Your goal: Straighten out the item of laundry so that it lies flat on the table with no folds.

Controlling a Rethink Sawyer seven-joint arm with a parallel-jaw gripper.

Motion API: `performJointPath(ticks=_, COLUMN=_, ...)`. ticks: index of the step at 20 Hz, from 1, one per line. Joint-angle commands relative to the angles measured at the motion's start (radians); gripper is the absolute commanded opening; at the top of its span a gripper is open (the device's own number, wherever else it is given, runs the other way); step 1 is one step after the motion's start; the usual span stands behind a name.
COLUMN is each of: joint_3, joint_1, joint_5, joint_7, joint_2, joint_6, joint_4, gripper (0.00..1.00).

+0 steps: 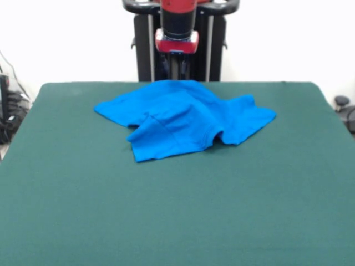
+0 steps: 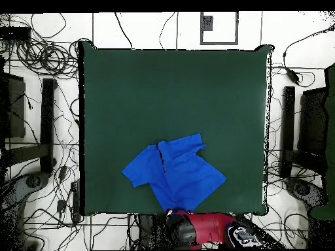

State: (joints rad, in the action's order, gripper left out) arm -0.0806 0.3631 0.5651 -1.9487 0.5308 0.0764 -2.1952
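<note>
The bright blue T-shirt [image 1: 180,119] lies crumpled on the dark green table [image 1: 177,210], near the far edge by the robot. Its cloth is bunched and folded over itself, with one sleeve out to the left and another part spread to the right. In the overhead view the T-shirt [image 2: 176,173] sits near the table's [image 2: 170,91] bottom edge, just above the arm. The gripper [image 1: 176,55] hangs under the red and black arm behind the shirt's far edge, apart from the cloth. It shows in the overhead view [image 2: 175,219] at the table's edge.
The robot's black pedestal [image 1: 180,61] stands behind the table's far edge. Cables and dark stands [image 2: 46,124] lie on the floor on both sides of the table. A white floor marker square [image 2: 218,27] lies beyond the table's top edge in the overhead view.
</note>
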Motion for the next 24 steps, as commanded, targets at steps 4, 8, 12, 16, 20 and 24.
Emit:
performJointPath(ticks=4, joint_3=0.145, joint_1=-0.006, joint_5=-0.094, joint_7=-0.052, joint_2=0.01, joint_6=0.147, joint_4=0.186, gripper=1.0)
performJointPath(ticks=8, joint_3=0.156, joint_1=-0.002, joint_5=-0.111, joint_7=-0.043, joint_2=0.02, joint_6=0.19, joint_4=0.196, gripper=1.0)
performJointPath(ticks=12, joint_3=0.168, joint_1=-0.003, joint_5=-0.131, joint_7=-0.038, joint_2=0.029, joint_6=0.237, joint_4=0.213, gripper=1.0)
performJointPath(ticks=16, joint_3=0.179, joint_1=0.002, joint_5=-0.145, joint_7=-0.021, joint_2=0.049, joint_6=0.287, joint_4=0.221, gripper=1.0)
performJointPath(ticks=20, joint_3=0.185, joint_1=0.0, joint_5=-0.151, joint_7=-0.012, joint_2=0.057, joint_6=0.325, joint_4=0.237, gripper=1.0)
performJointPath(ticks=24, joint_3=0.18, joint_1=-0.012, joint_5=-0.144, joint_7=-0.027, joint_2=0.046, joint_6=0.319, joint_4=0.249, gripper=1.0)
